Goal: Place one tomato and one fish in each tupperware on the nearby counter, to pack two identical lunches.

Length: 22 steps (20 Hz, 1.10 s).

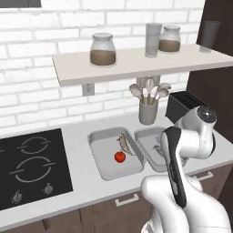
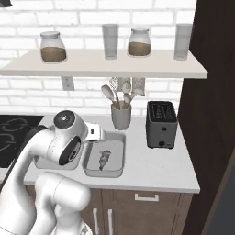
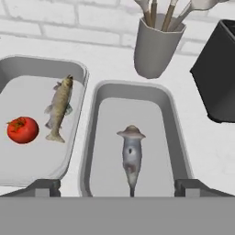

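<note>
Fish point(image 3: 131, 156) beyond parted fingers point(image 3: 46, 187)

The robot arm point(image 1: 182, 182) wore smooth, glossy white shells with rounded, bulbous links, dark black bands at its joints, and a grey circular cap point(image 2: 63, 120) at the ten o'clock shoulder of one joint.

In the left base view the arm point(image 1: 175, 168) covers the near part of the right tupperware point(image 1: 148, 139) below the claw, and the fish point(image 1: 158, 148) there shows only partly. In the right base view the arm hides most of the left tupperware point(image 2: 39, 161). In the hand view the toaster point(image 3: 218, 78), right of the claw, is cut by the picture's edge
</note>
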Motion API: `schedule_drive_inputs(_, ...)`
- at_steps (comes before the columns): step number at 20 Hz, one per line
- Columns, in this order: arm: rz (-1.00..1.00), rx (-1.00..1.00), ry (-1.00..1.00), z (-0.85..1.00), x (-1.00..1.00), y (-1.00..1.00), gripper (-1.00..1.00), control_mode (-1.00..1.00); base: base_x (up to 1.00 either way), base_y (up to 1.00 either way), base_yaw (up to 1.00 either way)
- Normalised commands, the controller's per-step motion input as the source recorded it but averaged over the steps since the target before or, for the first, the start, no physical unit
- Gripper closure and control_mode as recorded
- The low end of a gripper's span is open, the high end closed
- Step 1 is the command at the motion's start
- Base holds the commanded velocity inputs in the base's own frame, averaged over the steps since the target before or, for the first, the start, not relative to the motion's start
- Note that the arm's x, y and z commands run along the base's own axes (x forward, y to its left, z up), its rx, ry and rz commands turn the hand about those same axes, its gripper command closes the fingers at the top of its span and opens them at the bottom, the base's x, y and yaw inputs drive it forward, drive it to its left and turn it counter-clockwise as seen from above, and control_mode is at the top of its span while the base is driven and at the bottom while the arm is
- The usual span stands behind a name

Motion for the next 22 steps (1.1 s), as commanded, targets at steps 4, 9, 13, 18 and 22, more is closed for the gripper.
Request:
schedule_drive_inputs(4,0.0,-0.09,-0.18,0.09,-0.36,0.54,-1.0,-1.0,0.0,0.0,0.0)
schedule_drive_inputs(9,0.0,-0.03,-0.09,0.0,-0.22,0.1,-1.0,1.0,-0.58,0.0,0.0)
schedule_drive_inputs(13,0.0,0.0,0.0,0.0,0.0,0.0,-1.0,1.0,-1.0,-0.4,-0.05)
schedule_drive_inputs(18,0.0,0.0,0.0,0.0,0.0,0.0,-1.0,1.0,-0.93,-0.55,-0.26)
schedule_drive_inputs(22,0.0,0.0,0.0,0.0,0.0,0.0,-1.0,1.0,-0.45,-0.31,-0.42)
